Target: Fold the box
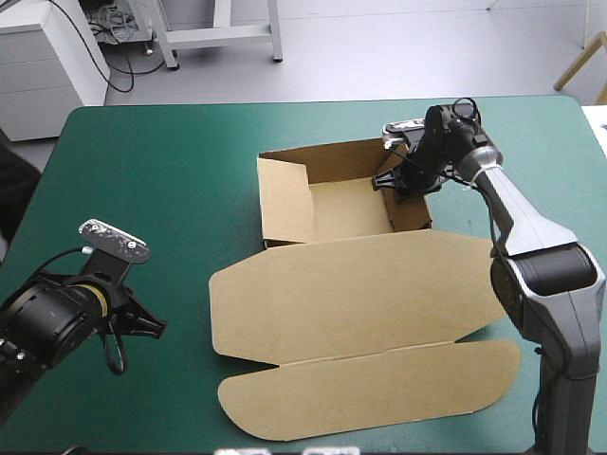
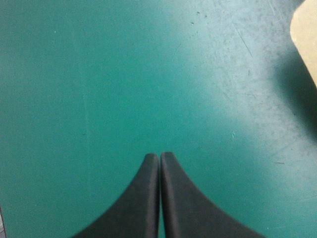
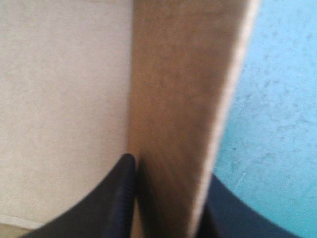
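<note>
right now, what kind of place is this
Probably a robotics lab or test bench: a table with a teal-green cover and two robot arms at it. The right claw is closing on a wall of a part-folded brown box; the left claw is shut.

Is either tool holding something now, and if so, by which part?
The right tool holds nothing yet; it is closing on the brown cardboard box, around the raised right wall of its tray. The left tool is shut over the teal-green cover, holding nothing.

You worked in what looked like a lab: a worktop [image 1: 80, 121] under a teal-green cover [image 1: 171, 175], a white drawer cabinet [image 1: 47, 64], loose cables [image 1: 116, 36] on the grey floor [image 1: 398, 47], a white metal frame [image 1: 224, 34] beyond.
</note>
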You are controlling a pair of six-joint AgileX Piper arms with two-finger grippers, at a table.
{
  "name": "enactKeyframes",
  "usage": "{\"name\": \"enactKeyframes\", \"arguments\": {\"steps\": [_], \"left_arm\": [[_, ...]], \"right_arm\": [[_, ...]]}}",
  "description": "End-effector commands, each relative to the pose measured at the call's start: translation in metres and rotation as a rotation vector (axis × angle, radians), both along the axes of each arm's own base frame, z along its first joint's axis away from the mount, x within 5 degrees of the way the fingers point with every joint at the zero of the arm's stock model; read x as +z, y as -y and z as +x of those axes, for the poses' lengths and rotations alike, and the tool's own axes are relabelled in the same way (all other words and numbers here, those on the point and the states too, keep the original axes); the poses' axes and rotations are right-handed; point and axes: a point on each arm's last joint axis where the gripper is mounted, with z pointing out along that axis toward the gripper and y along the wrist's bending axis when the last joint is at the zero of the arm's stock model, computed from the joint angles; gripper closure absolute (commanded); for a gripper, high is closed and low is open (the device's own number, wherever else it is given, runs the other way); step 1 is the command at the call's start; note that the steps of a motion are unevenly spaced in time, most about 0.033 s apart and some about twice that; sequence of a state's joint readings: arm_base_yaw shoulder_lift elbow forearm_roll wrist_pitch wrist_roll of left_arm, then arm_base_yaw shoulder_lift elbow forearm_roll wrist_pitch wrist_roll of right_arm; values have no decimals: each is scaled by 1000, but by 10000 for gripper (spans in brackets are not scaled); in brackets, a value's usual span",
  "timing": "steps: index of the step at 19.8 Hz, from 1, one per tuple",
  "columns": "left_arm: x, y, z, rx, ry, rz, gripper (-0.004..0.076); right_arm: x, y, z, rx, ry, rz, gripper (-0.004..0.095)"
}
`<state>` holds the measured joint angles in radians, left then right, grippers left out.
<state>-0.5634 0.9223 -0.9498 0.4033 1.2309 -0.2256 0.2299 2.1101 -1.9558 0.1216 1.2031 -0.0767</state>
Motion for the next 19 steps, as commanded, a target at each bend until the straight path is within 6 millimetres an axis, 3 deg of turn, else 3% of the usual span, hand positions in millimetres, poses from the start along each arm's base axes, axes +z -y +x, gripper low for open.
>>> {"name": "enactKeyframes", "arguments": {"steps": [1, 5, 8, 11, 14, 18, 19], "left_arm": [[11, -1, 1, -3, 74, -16, 734], [11, -1, 1, -3, 74, -16, 734], [10, -1, 1, -2, 70, -14, 734], [10, -1, 1, -1, 70, -9, 734], [9, -2, 1, 1, 66, -7, 734], [9, -2, 1, 1, 67, -5, 734], [9, -2, 1, 1, 67, -5, 734]], "right_arm": [[37, 2, -6, -9, 98, 44, 918], [40, 6, -1, -11, 162, 0, 927], [52, 25, 6, -50, 216, -14, 927], [77, 71, 14, -155, 297, -11, 927], [95, 133, 16, -297, 357, -26, 927], [93, 222, 4, -491, 347, -63, 927], [93, 233, 1, -514, 344, -67, 927]]}}
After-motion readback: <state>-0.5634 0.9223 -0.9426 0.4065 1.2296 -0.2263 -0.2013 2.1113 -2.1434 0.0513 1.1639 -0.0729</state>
